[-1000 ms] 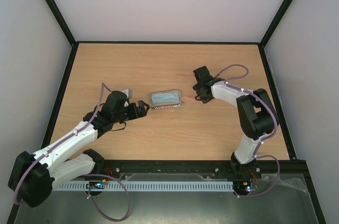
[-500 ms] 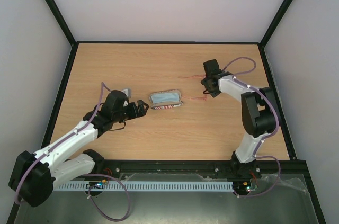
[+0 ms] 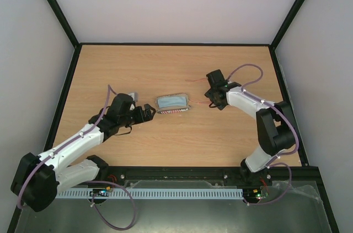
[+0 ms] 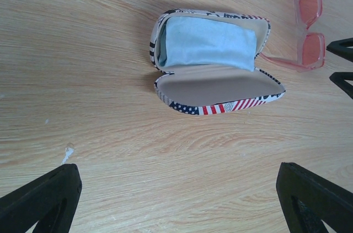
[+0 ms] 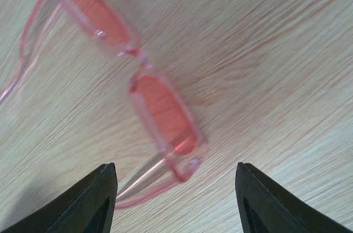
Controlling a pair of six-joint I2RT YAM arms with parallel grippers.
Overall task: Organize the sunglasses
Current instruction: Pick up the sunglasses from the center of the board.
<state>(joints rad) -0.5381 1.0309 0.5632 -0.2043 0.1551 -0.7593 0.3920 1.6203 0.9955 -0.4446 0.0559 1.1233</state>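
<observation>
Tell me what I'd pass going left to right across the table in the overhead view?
Left end effector → open flag-patterned case → sunglasses. The right end effector hangs over the sunglasses' front, so its place is shared with theirs.

Blurred sunglasses [image 5: 163, 113], one arm cut off left.

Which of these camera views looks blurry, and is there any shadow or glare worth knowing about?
Right wrist view: the sunglasses fill the frame, soft and out of focus. Left wrist view: sharp, with a faint shadow left of the open case. Top view: evenly lit, no glare.
</observation>
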